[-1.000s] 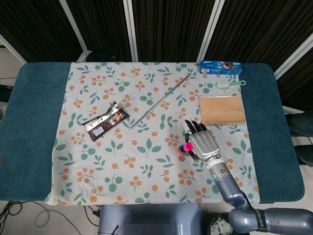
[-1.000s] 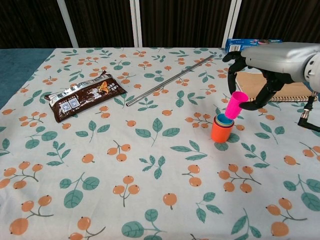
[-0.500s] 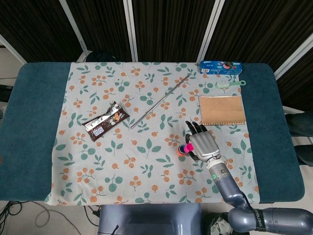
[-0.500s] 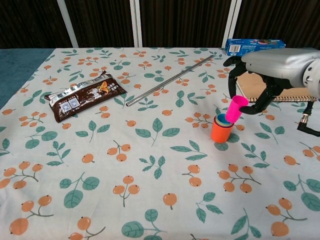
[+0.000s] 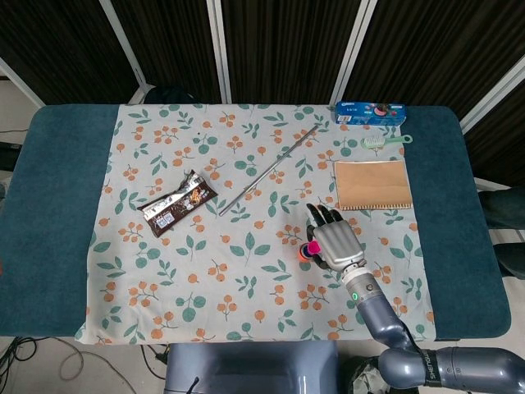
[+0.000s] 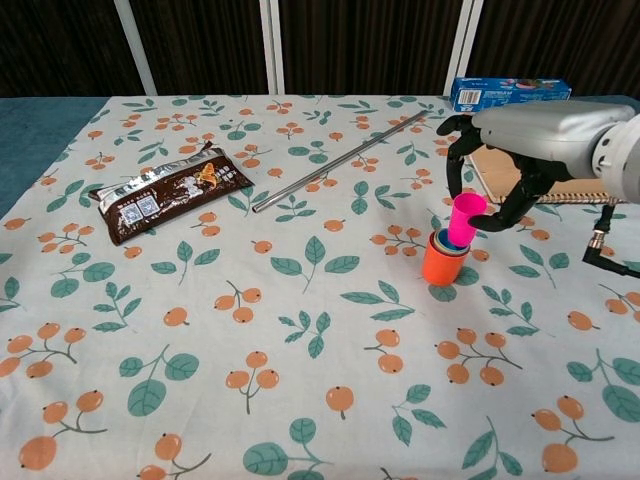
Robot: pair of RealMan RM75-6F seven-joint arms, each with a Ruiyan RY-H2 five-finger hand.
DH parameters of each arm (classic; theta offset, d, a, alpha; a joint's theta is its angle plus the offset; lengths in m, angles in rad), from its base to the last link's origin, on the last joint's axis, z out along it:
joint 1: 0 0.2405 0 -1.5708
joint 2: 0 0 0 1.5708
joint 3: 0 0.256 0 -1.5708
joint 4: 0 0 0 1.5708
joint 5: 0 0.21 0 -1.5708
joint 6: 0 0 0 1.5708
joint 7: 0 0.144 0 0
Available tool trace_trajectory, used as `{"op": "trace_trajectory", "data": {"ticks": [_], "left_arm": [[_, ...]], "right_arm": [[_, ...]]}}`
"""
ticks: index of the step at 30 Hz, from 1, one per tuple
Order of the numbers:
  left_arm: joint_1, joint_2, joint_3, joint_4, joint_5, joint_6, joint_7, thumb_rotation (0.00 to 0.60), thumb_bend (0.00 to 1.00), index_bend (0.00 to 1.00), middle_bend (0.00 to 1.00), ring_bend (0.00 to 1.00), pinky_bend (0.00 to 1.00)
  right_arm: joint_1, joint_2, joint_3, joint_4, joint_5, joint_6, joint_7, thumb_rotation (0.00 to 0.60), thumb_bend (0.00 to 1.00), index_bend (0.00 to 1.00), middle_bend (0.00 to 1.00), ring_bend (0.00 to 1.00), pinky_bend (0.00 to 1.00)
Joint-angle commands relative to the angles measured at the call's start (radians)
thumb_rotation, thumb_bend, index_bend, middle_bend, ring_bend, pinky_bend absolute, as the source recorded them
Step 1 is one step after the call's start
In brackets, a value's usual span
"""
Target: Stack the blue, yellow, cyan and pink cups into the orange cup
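Head view, from above: a tabletop (image 5: 57,205) with a teal surface, overlaid by a cloth (image 5: 205,246) printed with leaves and orange berries. At about 4 o'clock from the cloth's middle, the right hand (image 5: 335,241) is held just right of a stack of cups; only a sliver of the pink cup (image 5: 312,246) and the orange cup (image 5: 303,253) shows at its 9 o'clock edge. At 10 o'clock from the hand lies a thin metal rod (image 5: 269,170), and farther toward 9 o'clock a dark snack wrapper (image 5: 179,202). At 1 o'clock from the hand sits a brown notebook (image 5: 373,185), with a green brush (image 5: 383,141) and a blue box (image 5: 370,112) beyond it at 12 o'clock. The left hand is out of sight.

Chest view, from the front: the right hand (image 6: 500,180) grasps the pink cup (image 6: 464,220) between its dark fingers. The cup is tilted, its base dipping into the stack, where a blue cup (image 6: 444,240) rim shows inside the orange cup (image 6: 441,263). The orange cup stands upright on the cloth (image 6: 300,330), at 3 o'clock from centre.
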Motion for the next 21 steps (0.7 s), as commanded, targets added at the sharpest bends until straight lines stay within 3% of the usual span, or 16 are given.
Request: {"op": "trace_trajectory", "data": {"ticks": [1,15,21], "left_arm": [[0.000,0.000,0.000,0.000,0.000,0.000,-0.001,0.600,0.39,0.14,0.03,0.00,0.14],[0.000,0.000,-0.001,0.000,0.001,0.000,-0.002,0.600,0.39,0.14,0.03,0.00,0.14],[0.000,0.001,0.000,0.000,0.001,0.000,-0.002,0.600,0.39,0.14,0.03,0.00,0.14]], "right_arm": [[0.002,-0.005,-0.001,0.002,0.003,-0.001,-0.001,0.600,0.41,0.53,0.00,0.07,0.17],[0.013,-0.019,0.002,0.001,0.011,0.005,-0.010,0.600,0.41,0.53,0.00,0.07,0.17],[0.020,-0.029,-0.001,0.017,0.030,-0.004,-0.015,0.600,0.41,0.52,0.00,0.07,0.30]]}}
